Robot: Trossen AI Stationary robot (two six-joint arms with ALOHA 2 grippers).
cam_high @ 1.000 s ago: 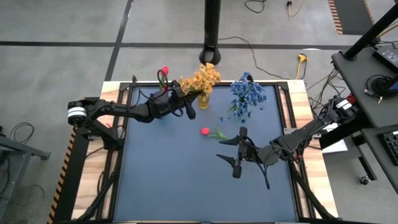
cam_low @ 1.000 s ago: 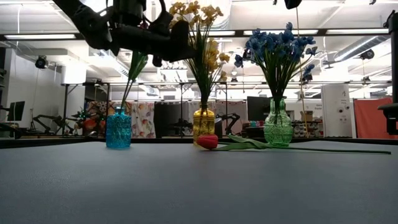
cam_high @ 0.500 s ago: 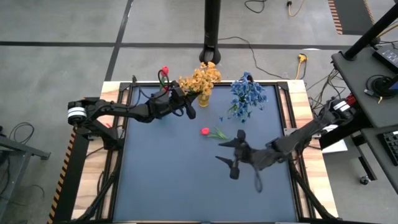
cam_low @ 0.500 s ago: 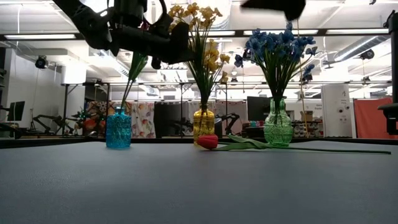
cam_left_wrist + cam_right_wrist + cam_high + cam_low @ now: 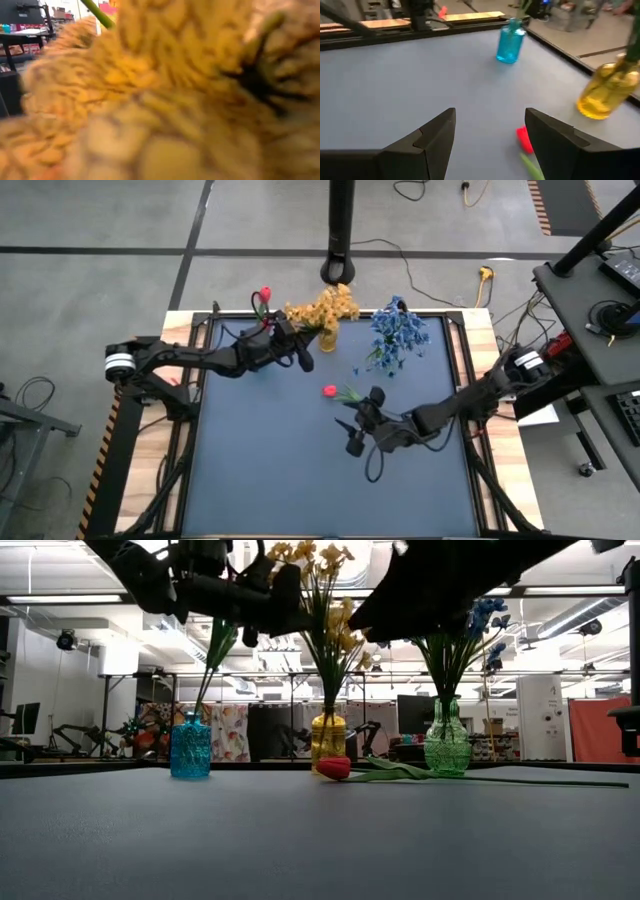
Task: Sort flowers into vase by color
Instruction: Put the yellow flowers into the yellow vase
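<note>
Near the mat's centre, the right gripper (image 5: 358,424) hangs w/ jaws about half open and nothing between them; the right wrist view looks past its two dark fingers (image 5: 432,137) at the red tulip (image 5: 523,138) lying on the blue mat (image 5: 260,470), not yet touched. From overhead, that loose red tulip (image 5: 330,391) lies flat at roughly 11 o'clock from the right gripper, near it but apart, its green stem trailing toward 3 o'clock. Along the 12 o'clock edge of the mat stand three vases: a blue vase (image 5: 190,747) at 10–11 o'clock w/ two red tulips (image 5: 264,293) already in it, a yellow vase (image 5: 327,741) at 12 o'clock packed w/ yellow flowers (image 5: 321,309), and a green vase (image 5: 447,745) at 1 o'clock holding the blue flowers (image 5: 397,332). Left gripper (image 5: 302,355) sits up high between the blue and yellow vases, jaws shut; whether it grips a stem can't be told, since the left wrist view is filled w/ yellow blossom (image 5: 165,100) pressed right against the lens. Low view shows both arms as dark shapes overhead, w/ the loose tulip (image 5: 334,768) lying in front of the yellow vase.
</note>
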